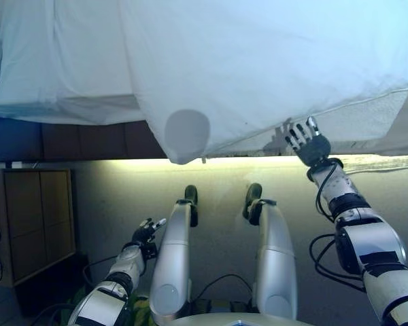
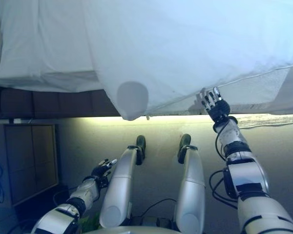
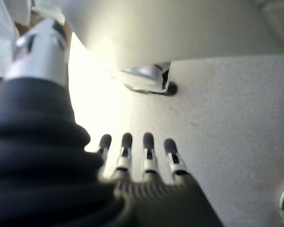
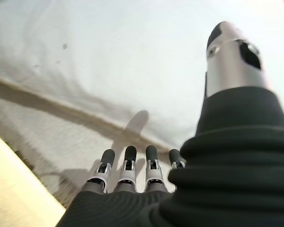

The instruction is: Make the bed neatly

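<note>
Bed fills the far half of the head views, its long edge running left to right across my reach. White duvet lies over it, skewed: one corner droops past the mattress edge near the middle, and the hem climbs away toward my right. My right hand is up at that hem, fingers straight and spread, none curled round the cloth; in the right wrist view the fingertips point at the piped edge, just beside it, contact I can't confirm. Left hand hangs low over the floor, well apart from the bed, fingers loose, holding nothing. So the right is clearly nearer. I judge the next grab is the hem directly ahead of it, then pull along the edge.
</note>
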`<state>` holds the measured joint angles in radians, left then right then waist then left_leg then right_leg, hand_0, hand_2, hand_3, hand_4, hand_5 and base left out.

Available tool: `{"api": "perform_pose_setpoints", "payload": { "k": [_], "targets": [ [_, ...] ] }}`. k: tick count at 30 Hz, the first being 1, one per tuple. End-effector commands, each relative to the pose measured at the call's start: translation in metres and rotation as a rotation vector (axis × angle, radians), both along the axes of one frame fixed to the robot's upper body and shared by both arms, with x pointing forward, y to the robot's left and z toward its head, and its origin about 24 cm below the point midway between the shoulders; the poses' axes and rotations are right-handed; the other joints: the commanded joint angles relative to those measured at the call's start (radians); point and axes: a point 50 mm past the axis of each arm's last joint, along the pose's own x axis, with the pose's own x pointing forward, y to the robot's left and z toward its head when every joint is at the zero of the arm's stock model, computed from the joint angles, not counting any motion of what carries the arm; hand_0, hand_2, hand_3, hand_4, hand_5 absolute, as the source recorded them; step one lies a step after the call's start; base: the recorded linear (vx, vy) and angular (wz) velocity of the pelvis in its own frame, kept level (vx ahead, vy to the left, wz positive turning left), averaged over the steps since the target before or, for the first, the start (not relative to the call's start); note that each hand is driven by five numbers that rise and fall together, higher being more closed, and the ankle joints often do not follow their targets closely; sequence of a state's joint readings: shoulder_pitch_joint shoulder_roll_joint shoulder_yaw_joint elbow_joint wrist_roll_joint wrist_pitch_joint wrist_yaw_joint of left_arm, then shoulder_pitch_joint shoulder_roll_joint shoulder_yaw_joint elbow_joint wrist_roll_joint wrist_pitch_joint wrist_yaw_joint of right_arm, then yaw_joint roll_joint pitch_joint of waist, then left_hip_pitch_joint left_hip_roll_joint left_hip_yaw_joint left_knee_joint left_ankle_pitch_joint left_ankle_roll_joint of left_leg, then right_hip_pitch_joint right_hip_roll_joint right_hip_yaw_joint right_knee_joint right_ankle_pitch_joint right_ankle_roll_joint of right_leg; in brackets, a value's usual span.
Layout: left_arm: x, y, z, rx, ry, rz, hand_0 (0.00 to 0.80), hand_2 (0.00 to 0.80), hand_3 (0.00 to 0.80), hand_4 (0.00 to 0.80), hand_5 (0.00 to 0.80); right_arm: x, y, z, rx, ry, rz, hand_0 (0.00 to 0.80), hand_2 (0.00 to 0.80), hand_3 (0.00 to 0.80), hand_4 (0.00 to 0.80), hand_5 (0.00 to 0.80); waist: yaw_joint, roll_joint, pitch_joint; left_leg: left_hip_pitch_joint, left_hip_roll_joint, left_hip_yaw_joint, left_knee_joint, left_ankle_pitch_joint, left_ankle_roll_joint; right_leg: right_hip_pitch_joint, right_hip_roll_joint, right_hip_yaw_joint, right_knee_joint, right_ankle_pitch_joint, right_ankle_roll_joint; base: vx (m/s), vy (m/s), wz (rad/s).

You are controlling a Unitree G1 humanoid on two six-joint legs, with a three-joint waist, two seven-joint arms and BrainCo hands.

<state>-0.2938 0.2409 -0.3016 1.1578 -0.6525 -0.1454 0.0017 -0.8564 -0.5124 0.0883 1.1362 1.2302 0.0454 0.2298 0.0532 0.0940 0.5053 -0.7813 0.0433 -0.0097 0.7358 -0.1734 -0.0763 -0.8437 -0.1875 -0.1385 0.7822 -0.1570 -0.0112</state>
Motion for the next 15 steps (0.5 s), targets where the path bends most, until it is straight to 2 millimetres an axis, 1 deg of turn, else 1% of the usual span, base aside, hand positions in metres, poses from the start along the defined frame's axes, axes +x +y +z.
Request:
{"api": "perform_pose_setpoints", "payload": {
  "k": [1,8,12,15],
  "targets": [
    [-0.024,0.004,-0.011,0.007,0.036,0.03,0.0,0.0,0.0,0.0,0.0,0.005,-0.016,0.041,-0.032,-0.123,-0.022,0.0,0.0,0.0,0.0,0.0,0.023,0.015,-0.014,-0.011,-0.053,0.081,-0.01,0.031,0.097,0.025,0.034,0.012,-0.004,0.033,0.012,0.0,0.0,0.0],
    [-0.03,0.009,-0.013,0.035,0.057,0.036,0.0,0.0,0.0,0.0,0.0,0.012,-0.021,0.085,-0.092,-0.218,-0.026,0.0,0.0,0.0,0.0,0.0,0.041,0.018,-0.007,-0.011,-0.054,0.075,-0.013,0.037,0.096,0.026,0.035,0.007,0.002,0.033,0.011,0.002,-0.01,0.03],
    [-0.036,0.013,-0.015,0.042,0.071,0.036,0.0,0.0,0.0,0.0,0.0,0.013,-0.024,0.101,-0.115,-0.246,-0.03,0.0,0.0,0.0,0.0,0.0,0.051,0.017,-0.006,0.004,-0.056,0.072,-0.017,0.037,0.094,0.041,0.033,-0.001,0.002,0.03,0.01,0.011,-0.009,0.03],
    [-0.04,0.016,-0.016,0.045,0.075,0.036,0.0,0.0,0.0,0.0,0.0,0.013,-0.024,0.106,-0.122,-0.249,-0.023,0.0,0.0,0.0,0.0,0.0,0.054,0.014,-0.006,0.021,-0.056,0.07,-0.025,0.04,0.092,0.06,0.031,-0.006,-0.006,0.031,0.01,0.012,-0.002,0.01]
  ]
}}
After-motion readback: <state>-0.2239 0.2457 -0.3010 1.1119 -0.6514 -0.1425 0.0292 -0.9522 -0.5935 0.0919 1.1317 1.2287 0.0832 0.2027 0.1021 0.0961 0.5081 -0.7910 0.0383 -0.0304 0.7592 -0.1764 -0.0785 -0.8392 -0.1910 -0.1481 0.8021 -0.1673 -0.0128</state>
